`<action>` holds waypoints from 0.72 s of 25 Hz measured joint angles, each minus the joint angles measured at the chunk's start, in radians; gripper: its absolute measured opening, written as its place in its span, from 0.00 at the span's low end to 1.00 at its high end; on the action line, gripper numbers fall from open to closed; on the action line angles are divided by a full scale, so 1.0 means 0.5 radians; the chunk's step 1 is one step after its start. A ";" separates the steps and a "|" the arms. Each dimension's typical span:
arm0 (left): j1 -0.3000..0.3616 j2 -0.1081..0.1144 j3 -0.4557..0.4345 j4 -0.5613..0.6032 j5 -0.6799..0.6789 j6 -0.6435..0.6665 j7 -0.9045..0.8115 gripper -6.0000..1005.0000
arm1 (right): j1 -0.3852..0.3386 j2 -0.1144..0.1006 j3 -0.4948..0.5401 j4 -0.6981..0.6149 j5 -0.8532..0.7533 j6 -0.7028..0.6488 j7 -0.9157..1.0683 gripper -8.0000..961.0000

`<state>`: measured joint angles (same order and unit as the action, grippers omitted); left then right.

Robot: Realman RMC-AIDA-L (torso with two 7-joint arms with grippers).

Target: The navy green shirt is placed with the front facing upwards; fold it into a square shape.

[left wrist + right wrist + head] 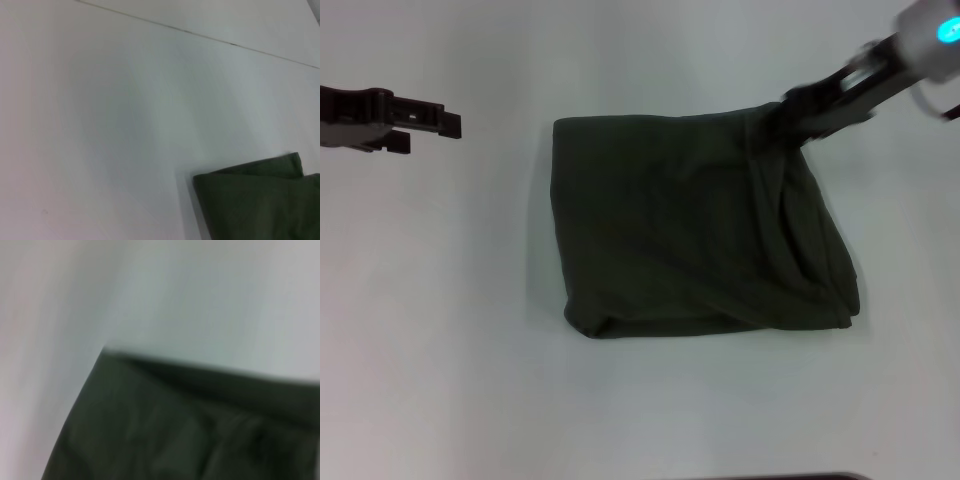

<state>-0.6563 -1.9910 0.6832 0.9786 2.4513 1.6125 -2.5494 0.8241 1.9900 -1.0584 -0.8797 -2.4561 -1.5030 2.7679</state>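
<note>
A: Where is the navy green shirt (695,225)?

B: At the middle of the white table (440,330), folded into a rough, slightly skewed square. Its lettering, collar and label are all hidden inside the folds; only plain dark cloth shows.

A: And the right gripper (788,112)?

B: It comes in from 2 o'clock and reaches over the shirt's far right corner. The cloth there is bunched, but the gripper is not yet pinching that corner; the fingertips are blurred and merge with the dark fabric. The arm itself is cut off by the frame edge.

A: Does the right wrist view help?

B: Hardly; it shows only smeared green cloth against the table, no fingers.

A: The left gripper (452,124)?

B: Hovering at 9 o'clock, well apart from the shirt, touching nothing. Its fingers stand open. Its wrist view catches only one shirt corner (260,200) and a thin seam line (200,35) across the table.
</note>
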 joint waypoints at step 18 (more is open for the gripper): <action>-0.040 -0.008 -0.001 0.000 0.000 0.014 -0.004 0.90 | 0.063 0.106 0.384 0.106 0.203 -0.210 -0.278 0.59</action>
<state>-0.6765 -1.9949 0.6825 0.9787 2.4513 1.6196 -2.5512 0.8558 2.0433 -0.8662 -0.8265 -2.3546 -1.6080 2.6292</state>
